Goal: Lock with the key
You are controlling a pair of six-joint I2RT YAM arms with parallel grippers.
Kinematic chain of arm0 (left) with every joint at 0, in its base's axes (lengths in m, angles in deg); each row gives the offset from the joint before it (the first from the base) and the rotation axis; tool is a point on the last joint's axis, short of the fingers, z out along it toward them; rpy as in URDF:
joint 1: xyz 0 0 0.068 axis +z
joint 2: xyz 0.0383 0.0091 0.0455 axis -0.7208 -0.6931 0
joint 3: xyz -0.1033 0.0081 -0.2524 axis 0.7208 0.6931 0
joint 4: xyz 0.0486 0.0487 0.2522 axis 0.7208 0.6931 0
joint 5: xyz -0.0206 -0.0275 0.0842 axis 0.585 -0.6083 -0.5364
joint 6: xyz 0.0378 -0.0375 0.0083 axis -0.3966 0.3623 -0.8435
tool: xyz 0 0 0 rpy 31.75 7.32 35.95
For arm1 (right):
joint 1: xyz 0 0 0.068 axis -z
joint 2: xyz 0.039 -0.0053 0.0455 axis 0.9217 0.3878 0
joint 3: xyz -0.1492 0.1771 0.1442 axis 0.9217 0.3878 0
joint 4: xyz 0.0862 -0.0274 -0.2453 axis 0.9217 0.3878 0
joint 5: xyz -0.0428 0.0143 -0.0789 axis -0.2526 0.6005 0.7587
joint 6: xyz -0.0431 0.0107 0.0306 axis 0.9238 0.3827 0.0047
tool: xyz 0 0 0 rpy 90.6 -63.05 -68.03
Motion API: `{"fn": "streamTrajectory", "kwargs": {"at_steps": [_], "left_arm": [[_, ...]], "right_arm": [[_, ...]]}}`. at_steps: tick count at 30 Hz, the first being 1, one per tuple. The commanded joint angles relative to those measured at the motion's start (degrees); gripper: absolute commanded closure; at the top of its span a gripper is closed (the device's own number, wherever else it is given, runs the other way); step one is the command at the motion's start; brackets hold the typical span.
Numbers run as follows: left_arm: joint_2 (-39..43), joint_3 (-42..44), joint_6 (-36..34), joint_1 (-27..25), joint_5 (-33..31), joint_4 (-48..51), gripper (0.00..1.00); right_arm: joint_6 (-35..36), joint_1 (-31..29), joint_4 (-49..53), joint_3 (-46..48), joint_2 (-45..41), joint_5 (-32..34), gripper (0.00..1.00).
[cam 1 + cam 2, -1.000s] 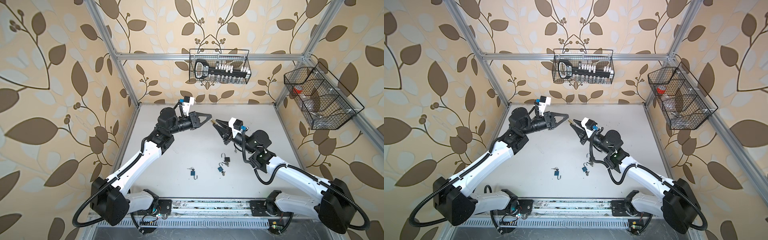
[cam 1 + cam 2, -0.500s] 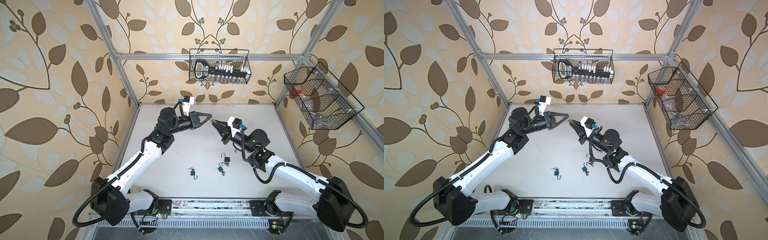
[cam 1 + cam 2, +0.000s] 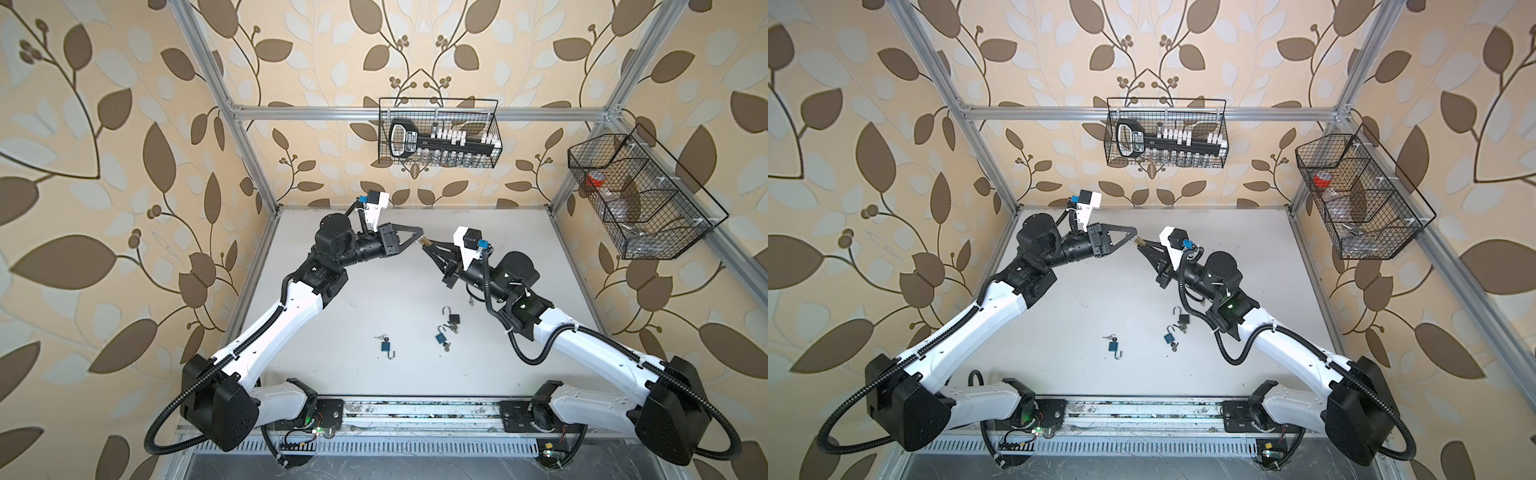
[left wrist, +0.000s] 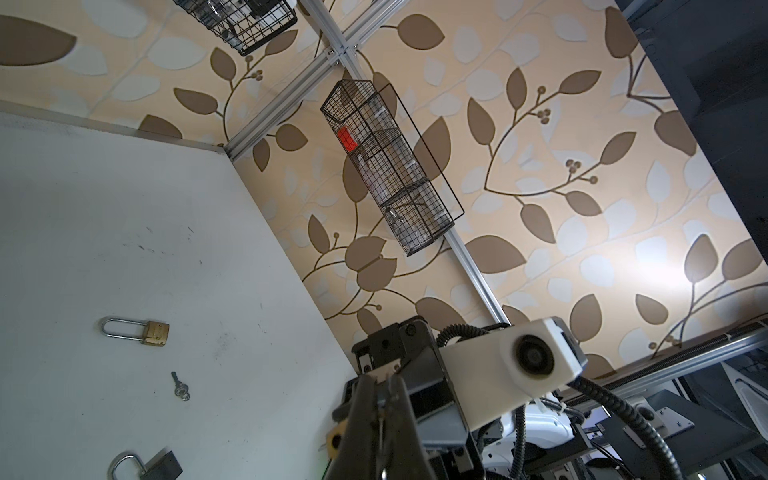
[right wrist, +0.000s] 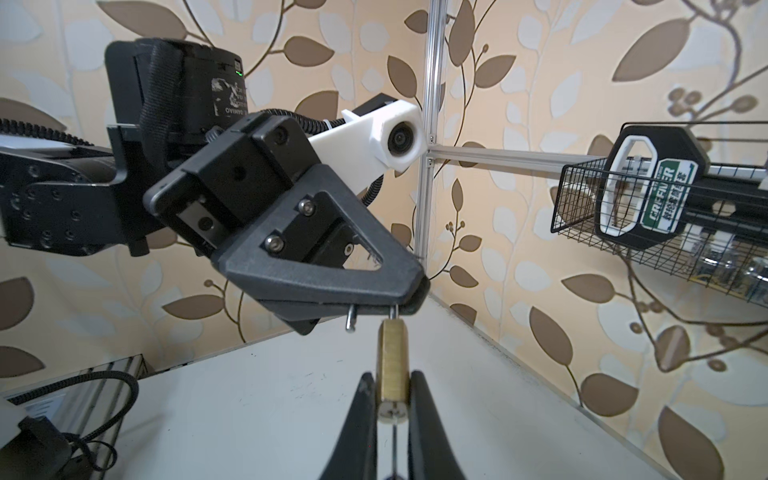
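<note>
**Top views:** padlock [image 3: 424,242] is up in the air over the table [image 3: 374,270], about 12 o'clock from table centre, pinned between the two gripper tips. Left gripper [image 3: 417,237] comes in from 9 o'clock, right gripper [image 3: 428,248] from 4 o'clock. Long axis runs roughly 10-to-4, shackle end to 10 and body end to 4. Both top views agree: padlock [image 3: 1138,241], left gripper [image 3: 1133,237], right gripper [image 3: 1142,247]. Loose on the table toward 6 o'clock are a black lock [image 3: 454,318], a blue lock [image 3: 440,338] just beside it, and another blue lock [image 3: 385,345] well apart toward 9.

**Left wrist:** left gripper [image 4: 380,415] has its fingers clenched tight. Only a brass corner of the padlock [image 4: 334,436] shows beside them. A brass lock [image 4: 137,332] and a small key [image 4: 179,386] lie apart on the table.

**Right wrist:** right gripper [image 5: 392,376] is grasping the padlock [image 5: 392,361] body, fingers touching both sides. The long axis is in line with the fingers, bottom end to the camera, shackle end pointing away. Left gripper [image 5: 409,301] is clamped on the shackle [image 5: 395,311]. One leg enters the body; the free leg sticks out clear of it.
</note>
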Motion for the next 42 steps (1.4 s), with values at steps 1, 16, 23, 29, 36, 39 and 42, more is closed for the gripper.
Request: {"fn": "streamTrajectory", "kwargs": {"at_steps": [1, 16, 23, 29, 36, 39, 42], "left_arm": [[-0.5, -2.6, -2.9, -0.7, 4.3, -0.8, 1.00], [0.6, -3.5, -7.1, -0.7, 6.6, 1.5, 1.00], [2.0, -4.2, -9.9, -0.8, 7.2, 1.5, 1.00], [3.0, -5.3, -12.1, -0.8, 8.8, 0.1, 1.00], [4.4, -4.7, -12.6, -0.9, 9.7, -2.9, 1.00], [4.9, -4.6, -12.8, -0.9, 10.4, -4.0, 1.00], [5.3, -4.7, -13.0, -0.9, 11.1, -4.8, 1.00]], "right_arm": [[-5.4, 0.2, 6.0, -4.6, -1.6, 0.6, 1.00], [-11.6, 0.5, 7.9, -4.4, -5.6, -0.1, 1.00], [-13.0, 0.8, 10.6, -6.9, -6.0, -3.1, 1.00], [-19.8, 1.6, 10.8, -8.2, -7.9, -2.2, 1.00], [-34.2, 8.6, 3.3, -10.0, -6.4, -18.6, 1.00], [-41.8, 10.8, -2.1, -10.7, -5.0, -24.7, 1.00], [-46.5, 11.2, -5.5, -11.7, -3.9, -27.9, 1.00]]}}
